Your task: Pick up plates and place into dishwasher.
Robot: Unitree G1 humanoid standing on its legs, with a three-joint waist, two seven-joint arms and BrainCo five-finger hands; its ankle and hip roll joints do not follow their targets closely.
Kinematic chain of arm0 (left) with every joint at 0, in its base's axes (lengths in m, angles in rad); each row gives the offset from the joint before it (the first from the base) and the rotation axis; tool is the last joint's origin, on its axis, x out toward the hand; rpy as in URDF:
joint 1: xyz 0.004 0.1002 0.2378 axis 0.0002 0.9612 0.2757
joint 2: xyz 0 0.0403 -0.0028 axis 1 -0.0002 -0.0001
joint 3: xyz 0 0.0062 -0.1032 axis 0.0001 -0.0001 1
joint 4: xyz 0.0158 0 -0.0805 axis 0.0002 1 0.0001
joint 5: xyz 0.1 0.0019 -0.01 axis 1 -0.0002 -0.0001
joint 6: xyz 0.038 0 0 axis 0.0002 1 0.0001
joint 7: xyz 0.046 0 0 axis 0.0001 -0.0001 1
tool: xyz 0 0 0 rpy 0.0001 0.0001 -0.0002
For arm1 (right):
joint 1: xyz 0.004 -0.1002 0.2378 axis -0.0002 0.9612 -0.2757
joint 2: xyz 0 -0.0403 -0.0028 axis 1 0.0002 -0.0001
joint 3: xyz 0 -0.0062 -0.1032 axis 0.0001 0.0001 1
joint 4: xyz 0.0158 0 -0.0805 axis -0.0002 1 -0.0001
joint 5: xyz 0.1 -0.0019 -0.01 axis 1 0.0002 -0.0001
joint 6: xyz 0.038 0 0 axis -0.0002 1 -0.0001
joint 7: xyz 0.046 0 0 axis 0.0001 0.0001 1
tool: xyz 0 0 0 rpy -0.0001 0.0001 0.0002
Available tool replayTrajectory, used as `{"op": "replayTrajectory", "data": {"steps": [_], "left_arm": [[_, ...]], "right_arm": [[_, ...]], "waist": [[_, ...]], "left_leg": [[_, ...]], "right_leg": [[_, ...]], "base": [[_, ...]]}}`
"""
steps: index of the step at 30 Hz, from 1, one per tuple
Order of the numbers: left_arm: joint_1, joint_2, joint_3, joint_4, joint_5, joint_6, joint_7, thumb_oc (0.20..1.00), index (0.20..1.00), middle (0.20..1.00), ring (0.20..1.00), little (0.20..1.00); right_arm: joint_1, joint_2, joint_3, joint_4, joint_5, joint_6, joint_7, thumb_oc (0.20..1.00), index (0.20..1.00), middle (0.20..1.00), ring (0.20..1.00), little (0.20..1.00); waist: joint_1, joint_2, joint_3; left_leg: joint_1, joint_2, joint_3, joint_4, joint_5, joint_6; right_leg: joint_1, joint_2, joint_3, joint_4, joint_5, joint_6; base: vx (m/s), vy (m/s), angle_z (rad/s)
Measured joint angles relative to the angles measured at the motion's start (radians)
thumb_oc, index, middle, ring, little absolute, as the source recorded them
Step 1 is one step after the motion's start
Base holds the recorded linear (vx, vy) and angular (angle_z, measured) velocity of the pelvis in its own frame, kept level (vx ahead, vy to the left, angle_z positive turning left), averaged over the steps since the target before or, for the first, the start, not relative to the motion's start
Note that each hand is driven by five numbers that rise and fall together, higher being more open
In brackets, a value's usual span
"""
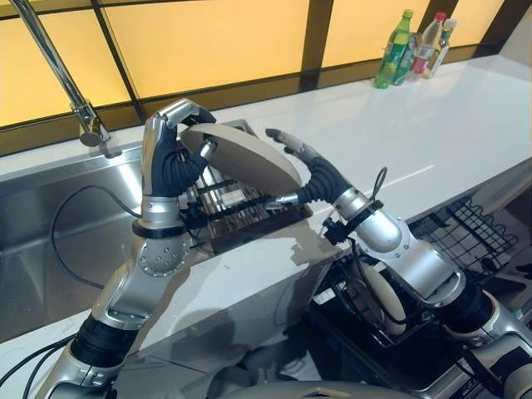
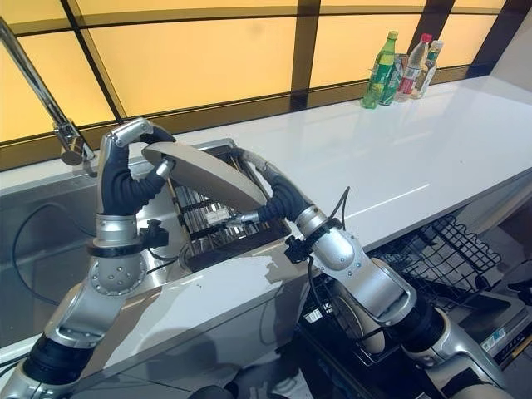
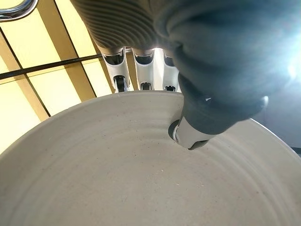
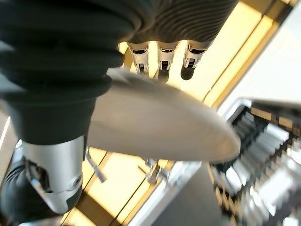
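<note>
A round beige plate (image 1: 241,158) is held tilted in the air above the black dish rack (image 1: 241,218) beside the sink. My left hand (image 1: 166,162) is shut on the plate's left rim, with fingers curled over the back and the thumb (image 3: 197,132) pressed on its face. My right hand (image 1: 320,179) reaches in from the right. Its straight fingers (image 4: 160,66) lie along the plate's far rim and its thumb (image 1: 283,199) sits just below the lower edge. The plate (image 4: 164,122) lies between that thumb and those fingers.
A steel sink (image 1: 50,241) with a tall faucet (image 1: 83,112) is at the left. The white counter (image 1: 432,125) runs to the right, with bottles (image 1: 407,46) at its far end. The open dishwasher's wire basket (image 1: 465,237) is at the lower right, with a pale dish (image 1: 378,291) standing in it.
</note>
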Motion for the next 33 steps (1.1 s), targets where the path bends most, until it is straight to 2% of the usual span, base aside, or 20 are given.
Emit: {"op": "replayTrajectory", "data": {"steps": [9, 16, 17, 18, 19, 20, 28, 33], "left_arm": [[0.000, -0.012, -0.008, 0.006, -0.001, 0.028, -0.015, 0.200, 0.200, 0.200, 0.200, 0.200], [-0.002, -0.013, -0.034, 0.057, 0.000, 0.047, -0.018, 0.200, 0.200, 0.200, 0.200, 0.200], [-0.003, -0.013, -0.042, 0.059, 0.000, 0.047, -0.018, 0.200, 0.200, 0.200, 0.200, 0.200], [-0.003, -0.013, -0.048, 0.059, 0.000, 0.047, -0.019, 0.200, 0.200, 0.200, 0.200, 0.200], [-0.005, -0.013, -0.056, 0.059, 0.000, 0.047, -0.020, 0.200, 0.200, 0.200, 0.200, 0.200], [-0.007, -0.013, -0.064, 0.059, 0.000, 0.046, -0.020, 0.200, 0.200, 0.200, 0.200, 0.200], [-0.019, -0.023, -0.067, 0.059, -0.002, 0.040, -0.020, 0.200, 0.200, 0.200, 0.200, 0.200], [-0.020, -0.034, -0.066, 0.059, -0.002, 0.040, -0.020, 0.200, 0.200, 0.200, 0.200, 0.200]], "right_arm": [[0.000, 0.064, 0.031, 0.023, 0.005, 0.028, 0.028, 1.000, 1.000, 1.000, 1.000, 1.000], [-0.011, 0.135, 0.079, 0.111, -0.112, 0.118, -0.020, 1.000, 1.000, 1.000, 1.000, 1.000], [-0.011, 0.141, 0.079, 0.129, -0.134, 0.132, -0.033, 0.868, 0.868, 0.868, 0.868, 0.868], [-0.011, 0.144, 0.078, 0.144, -0.154, 0.144, -0.041, 0.504, 0.504, 0.504, 0.504, 0.504], [-0.011, 0.144, 0.078, 0.155, -0.168, 0.155, -0.049, 0.304, 0.304, 0.304, 0.304, 0.304], [-0.011, 0.144, 0.078, 0.160, -0.174, 0.162, -0.059, 0.200, 0.200, 0.200, 0.200, 0.200], [-0.011, 0.172, 0.077, 0.160, -0.178, 0.168, -0.142, 0.200, 0.200, 0.200, 0.200, 0.200], [-0.010, 0.179, 0.077, 0.160, -0.180, 0.168, -0.152, 0.200, 0.200, 0.200, 0.200, 0.200]], "waist": [[0.001, -0.011, -0.003], [0.006, -0.011, -0.003], [0.009, -0.011, -0.003], [0.017, -0.011, -0.003], [0.026, -0.011, -0.003], [0.027, -0.011, -0.003], [0.032, -0.011, -0.003], [0.030, -0.010, -0.003]], "left_leg": [[0.008, 0.000, 0.000, 0.001, 0.000, 0.000], [0.014, 0.000, -0.001, -0.001, 0.000, 0.000], [0.013, -0.001, -0.002, -0.001, 0.000, 0.000], [0.013, -0.001, -0.002, -0.001, 0.000, 0.000], [0.013, -0.001, -0.003, -0.001, 0.000, 0.000], [0.013, -0.001, -0.004, -0.001, 0.000, 0.000], [0.015, -0.005, -0.024, 0.001, 0.001, 0.000], [0.014, -0.005, -0.023, 0.001, 0.001, 0.000]], "right_leg": [[0.005, 0.000, 0.000, 0.000, 0.002, -0.003], [0.019, 0.000, -0.001, 0.000, -0.001, 0.000], [0.019, 0.000, -0.001, 0.000, -0.002, 0.000], [0.020, -0.001, -0.001, 0.000, -0.002, 0.000], [0.020, -0.001, -0.001, 0.000, -0.002, -0.001], [0.020, -0.001, -0.002, 0.000, -0.002, -0.001], [0.028, -0.003, -0.022, 0.000, -0.006, -0.002], [0.029, -0.004, -0.022, 0.000, -0.006, -0.002]], "base": [[0.00, 0.000, 0.00], [0.00, 0.008, 0.01], [0.00, 0.024, 0.03], [0.00, 0.000, 0.00], [0.00, 0.000, 0.00], [0.01, 0.018, 0.04], [0.00, 0.012, 0.07], [0.00, 0.000, 0.00]]}}
